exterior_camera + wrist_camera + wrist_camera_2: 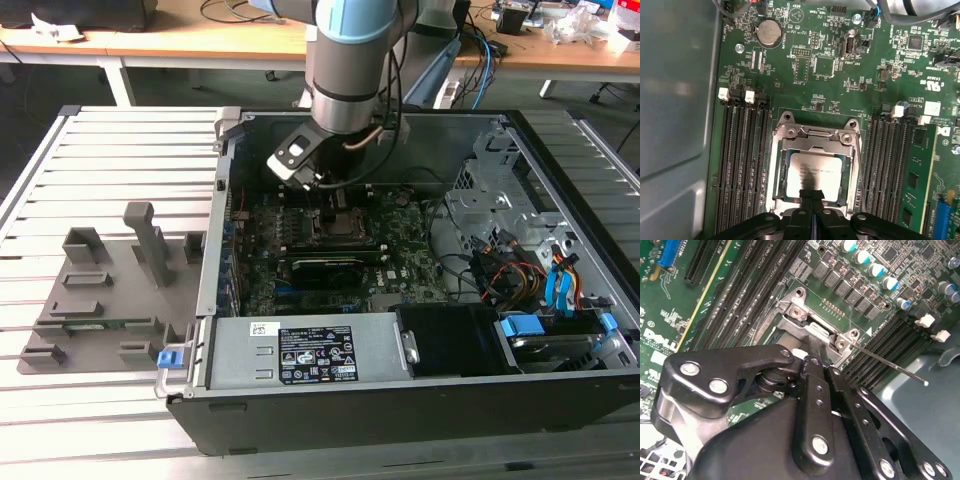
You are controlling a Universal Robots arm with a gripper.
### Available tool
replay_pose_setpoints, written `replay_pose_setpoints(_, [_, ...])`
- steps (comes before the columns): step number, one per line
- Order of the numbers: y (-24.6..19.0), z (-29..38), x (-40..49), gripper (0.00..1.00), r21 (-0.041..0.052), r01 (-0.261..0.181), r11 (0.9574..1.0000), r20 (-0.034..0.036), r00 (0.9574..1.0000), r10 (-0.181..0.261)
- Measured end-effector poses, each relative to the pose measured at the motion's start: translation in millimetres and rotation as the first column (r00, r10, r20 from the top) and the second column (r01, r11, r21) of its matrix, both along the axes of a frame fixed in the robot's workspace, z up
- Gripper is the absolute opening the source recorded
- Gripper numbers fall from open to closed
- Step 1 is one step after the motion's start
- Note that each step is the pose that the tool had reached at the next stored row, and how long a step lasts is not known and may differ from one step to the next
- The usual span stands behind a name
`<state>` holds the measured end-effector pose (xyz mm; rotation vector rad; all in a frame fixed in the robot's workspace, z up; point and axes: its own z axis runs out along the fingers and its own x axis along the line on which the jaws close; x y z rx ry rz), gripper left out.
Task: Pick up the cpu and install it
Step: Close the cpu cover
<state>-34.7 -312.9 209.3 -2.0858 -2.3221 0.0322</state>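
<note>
In the exterior view, the arm's black gripper (333, 195) hung inside the open black computer case (400, 420). In the second wrist view, its fingers were clenched together by the metal-rimmed socket frame (799, 315). In the first wrist view, the small silvery square cpu (815, 172) lay flat in that frame. It looked seated, with latching apparently left to do.

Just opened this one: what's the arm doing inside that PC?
The robot arm reaches down into the open computer case, above the motherboard. In the first wrist view the cpu lies flat inside the socket frame, silvery top up, between the banks of memory slots. The gripper hangs over the cpu's edge with its fingers shut together and nothing between them. Whether the tips touch the chip cannot be told.
</note>
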Motion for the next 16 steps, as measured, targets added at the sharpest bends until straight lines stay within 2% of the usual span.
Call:
replay_pose_setpoints(2, [0.0, -3.6, -0.6, 0.11, 0.0001, 0.0, 1.0, 0.0, 1.0, 0.0])
replay_pose_setpoints(5, [0.0, -4.6, 0.1, 0.11, -0.0002, 0.0, 1.0, -0.0005, 1.0, 0.0])
replay_pose_setpoints(8, [0.1, -3.8, 12.7, 0.11, 0.0006, 0.0, 1.0, 0.0005, 1.0, 0.0])
replay_pose_setpoints(11, [0.0, 4.5, 18.5, 0.11, 0.0, 0.0, 1.0, -0.0003, 1.0, 0.0])
replay_pose_setpoints(16, [0.0, 28.1, 18.9, 0.11, -0.0002, 0.0, 1.0, -0.0003, 1.0, 0.0])
